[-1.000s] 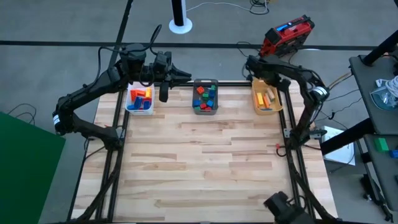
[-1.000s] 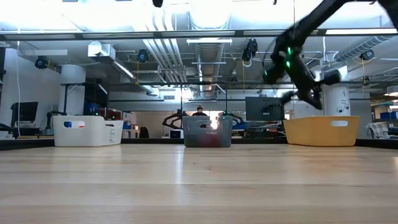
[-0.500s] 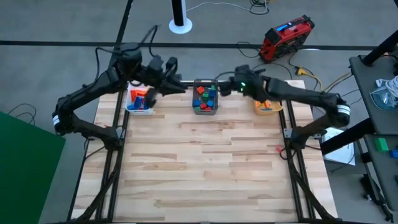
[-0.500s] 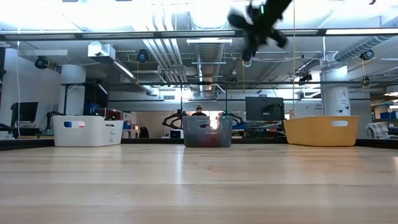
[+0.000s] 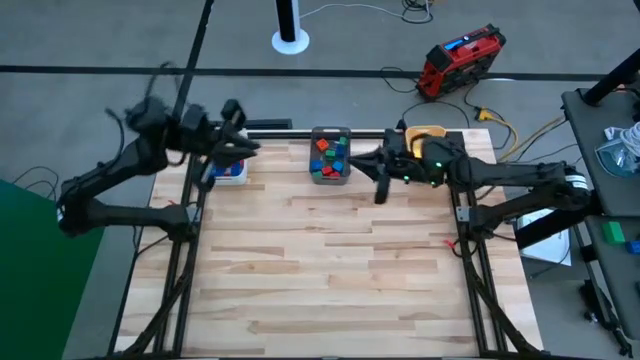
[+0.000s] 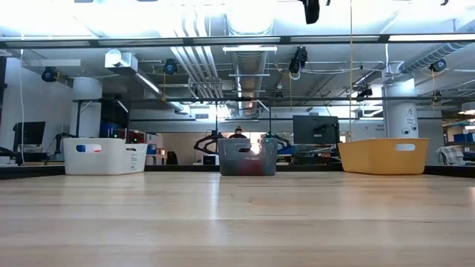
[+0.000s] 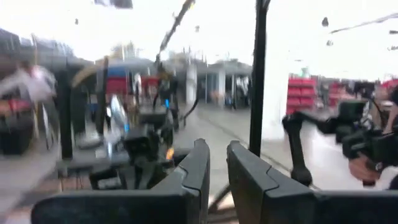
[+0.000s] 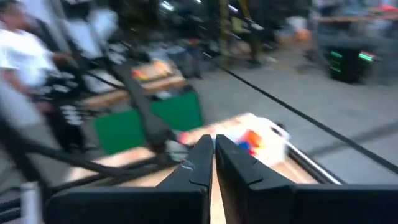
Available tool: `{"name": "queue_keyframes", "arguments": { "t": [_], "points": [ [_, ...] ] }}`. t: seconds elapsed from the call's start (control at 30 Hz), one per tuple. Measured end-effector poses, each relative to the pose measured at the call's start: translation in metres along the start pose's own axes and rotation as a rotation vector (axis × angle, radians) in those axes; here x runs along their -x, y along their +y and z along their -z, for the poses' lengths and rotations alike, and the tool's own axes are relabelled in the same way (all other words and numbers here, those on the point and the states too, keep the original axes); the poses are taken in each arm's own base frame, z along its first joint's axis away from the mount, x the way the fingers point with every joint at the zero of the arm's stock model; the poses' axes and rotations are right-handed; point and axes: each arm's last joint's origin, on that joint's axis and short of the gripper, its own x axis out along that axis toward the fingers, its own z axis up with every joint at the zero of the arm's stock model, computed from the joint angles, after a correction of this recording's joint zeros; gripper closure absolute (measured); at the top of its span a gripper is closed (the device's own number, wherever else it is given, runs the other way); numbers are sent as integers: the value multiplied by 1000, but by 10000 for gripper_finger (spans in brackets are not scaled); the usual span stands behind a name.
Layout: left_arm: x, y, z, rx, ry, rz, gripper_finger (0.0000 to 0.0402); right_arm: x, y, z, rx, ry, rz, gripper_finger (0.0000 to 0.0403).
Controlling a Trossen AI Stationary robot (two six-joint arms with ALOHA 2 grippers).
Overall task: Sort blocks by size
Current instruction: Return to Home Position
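All the blocks that I can see lie inside the bins at the far edge of the bench. Red, green and blue ones are in the grey bin, and orange, red and blue ones are in the white bin. The yellow bin is mostly hidden under the right arm in the high view, so I cannot tell what it contains. No block lies on the bare wood. I judge therefore that the sorting is done and only the retreat of the arms is left.

The left end effector hangs above the white bin. Its fingers stand with a narrow gap between them and carry nothing. The right end effector hangs between the grey bin and the yellow one, a little toward the near side. Its fingers are pressed almost together, also with nothing between them.

To do the return well, each arm should stay clear of the bin rims and fold directly back toward its own side. The right one is high above the level of the bins, so a sideways swing would not touch the grey bin. The two arms point toward each other, so it is better that they move apart and not across. No finger should hook on a rim on the way.
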Motion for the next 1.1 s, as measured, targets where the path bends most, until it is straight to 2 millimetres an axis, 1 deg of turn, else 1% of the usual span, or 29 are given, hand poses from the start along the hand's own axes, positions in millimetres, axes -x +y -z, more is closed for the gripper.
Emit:
{"name": "queue_keyframes", "arguments": {
  "t": [0.07,0.13,0.23,0.33,0.43,0.47,0.53,0.6,0.63,0.7,0.77,0.83,0.9,0.97,1.1],
  "points": [
    [12,-9,10,-33,-76,0,366,10,-4,9,-9,-42,-51,393],
    [24,-17,23,-29,-114,7,366,19,-7,19,-9,-71,-56,393],
    [38,-22,50,89,-104,-49,366,31,-10,32,-25,-64,-46,392],
    [46,-24,80,261,-65,-79,366,40,-12,36,-102,-68,-51,390],
    [52,-23,108,387,-20,-95,366,44,-13,33,-225,-83,-53,390],
    [53,-23,116,429,-16,-106,366,45,-13,32,-231,-88,-53,390],
    [53,-21,131,511,-20,-114,366,49,-12,30,-123,-95,-100,390],
    [55,-21,144,408,-61,-80,366,54,-10,31,23,-83,-235,390],
    [57,-23,147,329,-129,-43,366,57,-11,32,55,-78,-291,390],
    [68,-32,149,137,-303,55,366,66,-16,35,73,-77,-339,390],
    [83,-44,161,19,-418,148,366,77,-19,40,111,-105,-364,390],
    [96,-52,176,12,-468,200,366,88,-22,48,142,-125,-383,390],
    [104,-57,188,22,-487,209,366,98,-25,57,147,-135,-386,390],
    [108,-58,197,23,-476,197,366,107,-28,68,142,-147,-392,390],
    [109,-57,209,-10,-436,164,366,128,-28,85,153,-219,-474,390]
  ]
}}
